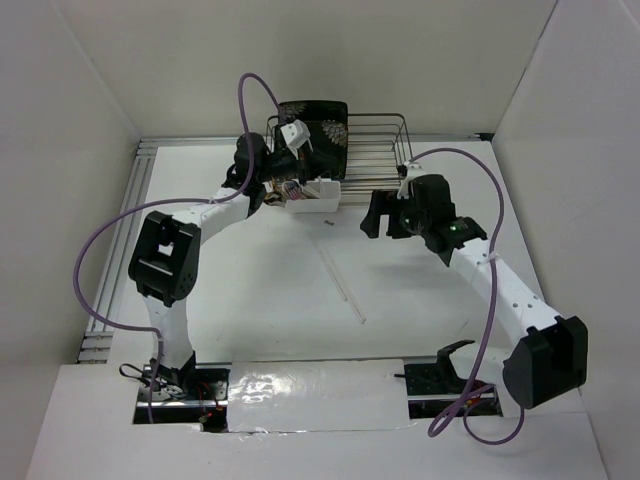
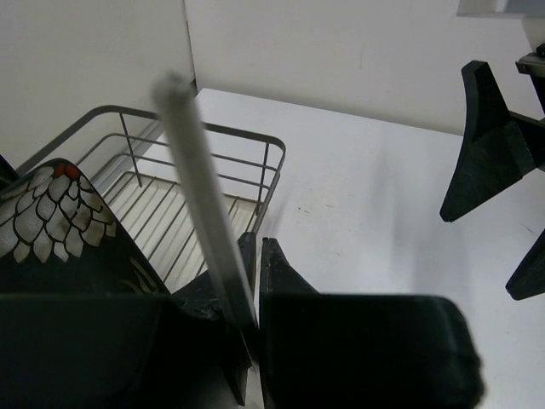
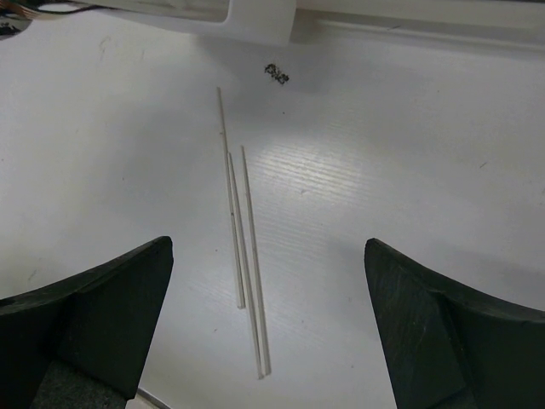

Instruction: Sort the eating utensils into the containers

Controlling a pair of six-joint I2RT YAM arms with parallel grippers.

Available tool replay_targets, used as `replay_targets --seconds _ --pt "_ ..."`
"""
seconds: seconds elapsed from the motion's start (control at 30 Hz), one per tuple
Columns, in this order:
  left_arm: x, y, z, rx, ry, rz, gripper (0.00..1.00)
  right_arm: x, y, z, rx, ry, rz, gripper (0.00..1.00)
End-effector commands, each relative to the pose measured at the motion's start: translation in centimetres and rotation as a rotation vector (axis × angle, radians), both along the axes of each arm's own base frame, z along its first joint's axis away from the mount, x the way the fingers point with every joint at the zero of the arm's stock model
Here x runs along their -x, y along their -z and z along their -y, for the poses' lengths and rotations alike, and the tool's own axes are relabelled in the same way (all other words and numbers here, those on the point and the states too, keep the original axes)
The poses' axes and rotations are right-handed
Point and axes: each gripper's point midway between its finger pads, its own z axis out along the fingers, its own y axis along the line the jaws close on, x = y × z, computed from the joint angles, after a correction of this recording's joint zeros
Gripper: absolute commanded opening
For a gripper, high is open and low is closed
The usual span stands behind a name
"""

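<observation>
Left wrist view: left hand (image 2: 258,256) is clenched on one pale chopstick (image 2: 207,217). The stick rises from between the fingers, tilted toward the upper left of the frame, and its top end is blurred. The wire rack (image 2: 213,170) stands behind it at left centre. The patterned plate (image 2: 43,221) fills the left edge, in front of the rack wires.

Right wrist view: right hand (image 3: 268,247) is released, with its fingers set wide apart at the lower left and lower right corners. Three loose chopsticks (image 3: 245,247) lie flat on the worktop (image 3: 409,153) between the fingers, close together and nearly parallel, running from upper centre to lower centre. No finger touches them. A dark speck (image 3: 275,73) lies on the worktop above their top ends. The white edge of the tub (image 3: 255,21) crosses the top of the frame.

Top external view: the tub sits at upper centre, just below the rack's lower edge. Its contents are too small to identify. The left hand reaches in from the left, its fingers above and behind the tub's right part. The right hand is just right of the tub, above the worktop. The loose chopsticks lie at frame centre, well apart from the tub.
</observation>
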Motion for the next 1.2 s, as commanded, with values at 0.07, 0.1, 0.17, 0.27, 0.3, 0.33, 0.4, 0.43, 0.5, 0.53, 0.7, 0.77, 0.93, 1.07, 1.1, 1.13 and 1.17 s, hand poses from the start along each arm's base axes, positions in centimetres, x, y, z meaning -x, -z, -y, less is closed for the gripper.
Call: replay_targets --seconds 0.07,0.1,0.17,0.27,0.3,0.33,0.4,0.43,0.5,0.53,0.7,0.77,0.93,1.07,1.1,1.13,1.17 --pt "-0.7 -2.2 -0.2 0.01 -0.032 0.1 0.28 -0.1 0.6 -0.7 -0.01 -0.04 0.011 0.99" --pt "-0.6 -2.6 -0.3 0.012 -0.032 0.106 0.33 0.1 1.0 -0.7 -0.007 -0.042 0.002 0.99" --pt "-1.1 -3.3 -0.8 0.015 -0.062 0.101 0.49 0.3 0.8 -1.0 -0.008 -0.052 0.008 0.99" --pt "-1.2 -5.8 -1.7 0.031 -0.094 0.125 0.67 0.7 1.1 -1.3 -0.001 -0.069 0.004 0.99" --pt "-1.1 -6.2 -1.9 0.034 -0.095 0.13 0.66 0.9 1.4 -1.4 0.005 -0.075 -0.008 0.99" --pt "-1.3 -7.1 -2.2 0.044 -0.114 0.138 0.69 1.3 2.0 -1.8 0.011 -0.09 -0.02 0.99" --pt "-1.3 -9.2 -3.1 0.063 -0.152 0.154 0.77 1.5 2.6 -1.8 0.029 -0.082 -0.027 0.99" --pt "-1.8 -10.4 -3.8 0.081 -0.19 0.167 0.76 2.0 3.3 -2.0 0.038 -0.089 -0.042 0.99" --pt "-1.6 -13.2 -4.7 0.104 -0.217 0.183 0.91 2.7 4.5 -2.1 0.048 -0.09 -0.071 0.99" --pt "-1.6 -14.5 -5.3 0.117 -0.24 0.187 0.97 3.0 4.8 -2.5 0.045 -0.1 -0.073 0.99" --pt "-0.2 -21.1 -8.9 0.154 -0.382 0.177 1.0 4.5 8.4 -2.5 0.103 -0.086 -0.143 0.91" --pt "1.2 -23.3 -10.6 0.169 -0.448 0.159 1.0 5.3 10.0 -2.8 0.134 -0.09 -0.189 0.88" --pt "5.8 -24.4 -14.9 0.182 -0.565 0.042 1.0 7.5 13.1 -3.7 0.196 -0.129 -0.273 0.59" --pt "9.9 -21.9 -16.2 0.156 -0.572 -0.029 1.0 8.8 14.5 -4.5 0.235 -0.149 -0.292 0.46" --pt "11.5 -22.4 -16.7 0.168 -0.575 -0.011 1.0 8.9 14.6 -4.6 0.237 -0.154 -0.295 0.45" --pt "11.9 -21.5 -17.0 0.163 -0.59 -0.034 1.0 8.9 14.5 -4.9 0.229 -0.157 -0.287 0.44" --pt "12.0 -19.8 -17.1 0.146 -0.593 -0.066 1.0 9.4 14.9 -4.9 0.236 -0.163 -0.297 0.44"
